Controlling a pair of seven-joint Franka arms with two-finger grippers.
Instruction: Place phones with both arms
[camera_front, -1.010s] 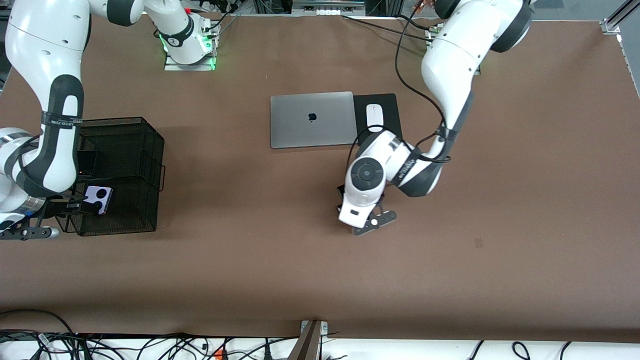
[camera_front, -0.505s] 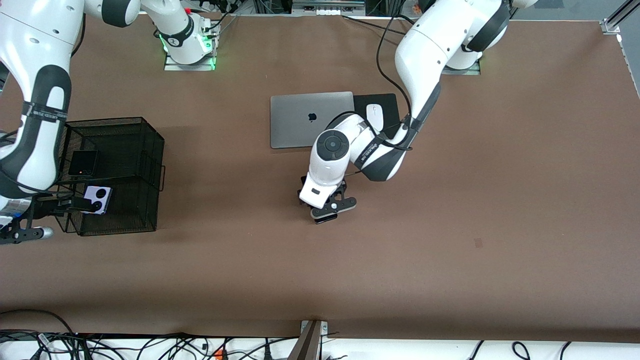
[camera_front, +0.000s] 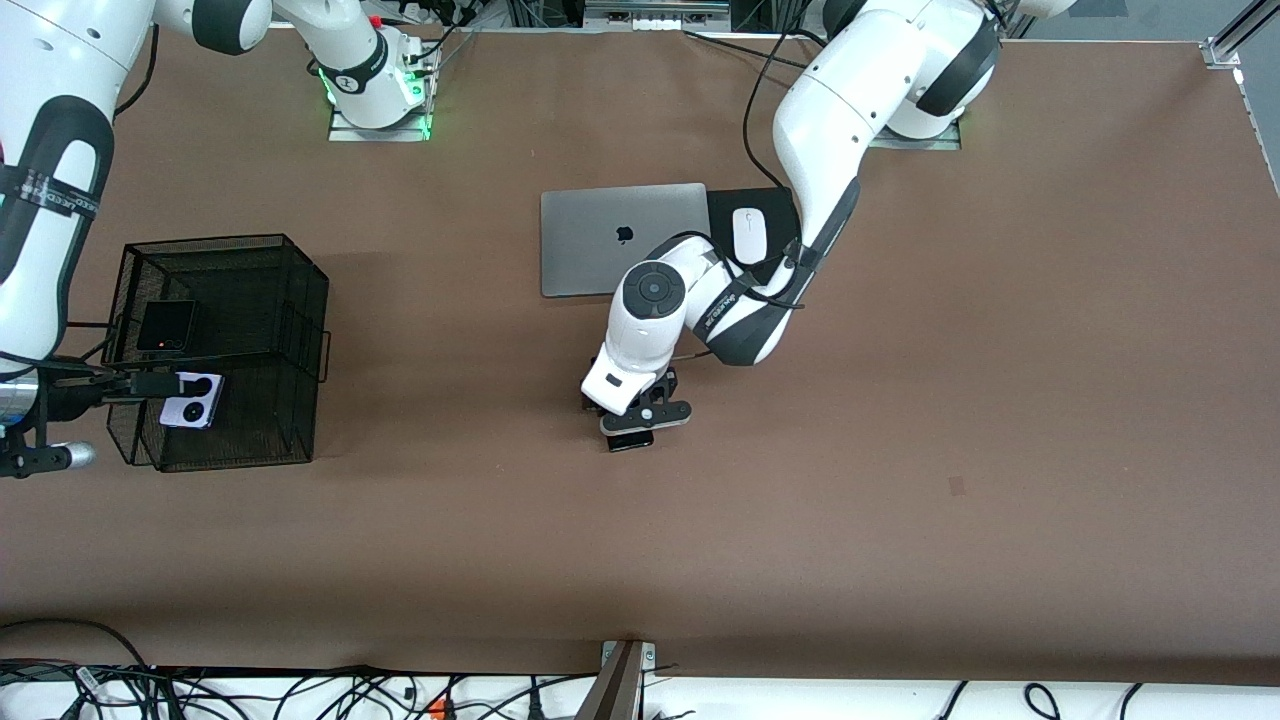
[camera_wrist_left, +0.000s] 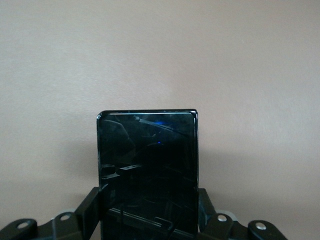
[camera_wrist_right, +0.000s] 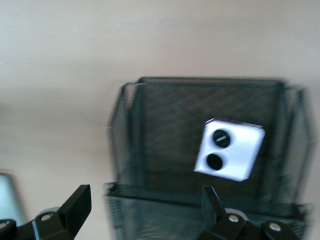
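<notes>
Phones are in three places: two in the black wire-mesh basket (camera_front: 300, 300) at the right arm's end of the brown tabletop (camera_front: 900, 500), one pinched in the left tool (camera_front: 630, 425).

Compared with a second ago, the left arm has swung its long black slab (camera_wrist_left: 147, 170) over the open tabletop, toward the basket, nearer the front camera than the silver laptop (camera_front: 600, 235). The right tool (camera_wrist_right: 145, 210), fingers spread and empty, has drawn off the lilac-white phone (camera_front: 190, 412), now lying loose in the basket's nearer compartment. The square black folded phone (camera_front: 166, 325) sits in the farther one. Two look placed, one is in transit.

The slab is glossy glass, round-cornered; the lilac-white phone is matte, with two black circles.
</notes>
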